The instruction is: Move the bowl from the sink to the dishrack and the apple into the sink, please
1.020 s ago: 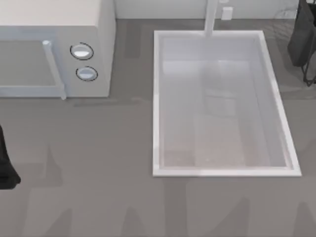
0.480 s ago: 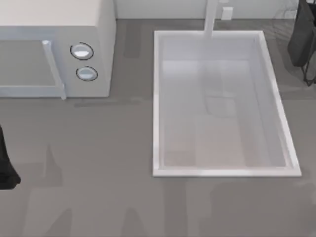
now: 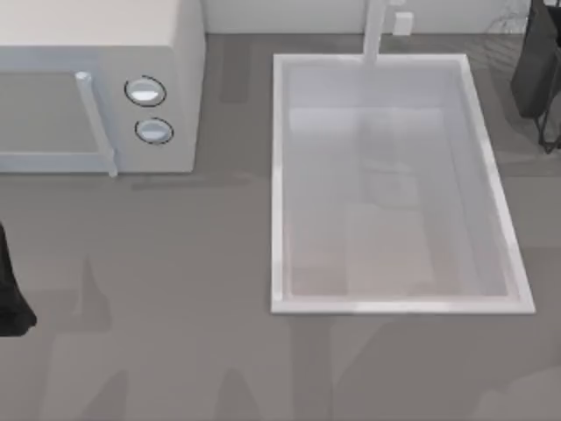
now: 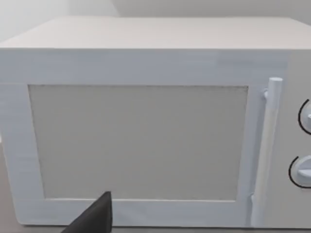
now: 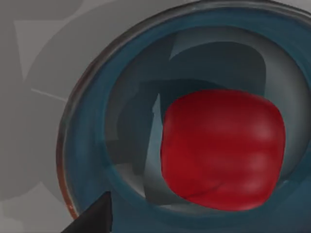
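Sink (image 3: 279,184): white basin with raised rim, right of centre on the table (image 3: 175,289); faucet (image 3: 375,31) at its far edge. No bowl or apple lies in it.

Bowl (image 5: 97,97): teal, reddish rim, seen close from the right wrist view, resting on a grey surface. Whether that place is the dishrack cannot be told.

Apple (image 5: 221,150): red, lying inside the bowl.

Right end effector: a dark fingertip (image 5: 95,218) shows just above the bowl's rim; how far open it is and whether it grips anything cannot be told. The arm (image 3: 539,61) is out of the top view.

Left arm (image 3: 10,289): parked at the left edge, facing the microwave (image 4: 146,121); finger opening cannot be told.

Progress, as judged: the bowl is out of the sink; the apple's transfer into the sink remains.
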{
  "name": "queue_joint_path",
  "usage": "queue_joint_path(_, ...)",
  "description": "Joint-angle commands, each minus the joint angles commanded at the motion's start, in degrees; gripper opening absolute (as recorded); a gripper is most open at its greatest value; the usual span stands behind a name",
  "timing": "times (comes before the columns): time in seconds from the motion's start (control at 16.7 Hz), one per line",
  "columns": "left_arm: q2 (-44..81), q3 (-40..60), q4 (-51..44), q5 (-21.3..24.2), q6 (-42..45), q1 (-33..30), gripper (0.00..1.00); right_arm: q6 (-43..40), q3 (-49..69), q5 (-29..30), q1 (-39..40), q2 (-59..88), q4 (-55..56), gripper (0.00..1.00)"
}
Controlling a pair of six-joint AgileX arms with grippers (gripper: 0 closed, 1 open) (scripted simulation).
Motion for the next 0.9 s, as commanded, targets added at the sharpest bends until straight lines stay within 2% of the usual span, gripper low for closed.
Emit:
queue_joint_path(0.48, 0.00, 0.00, 0.00, 0.00, 0.00, 0.00, 1.00, 0.02, -1.32, -0.02, 0.24, 1.17, 2.14, 1.00)
queue_joint_path(0.9, 0.00, 0.00, 0.00, 0.00, 0.00, 0.00, 1.00, 0.28, -10.89, 0.04, 0.09, 8.67, 19.70, 1.00)
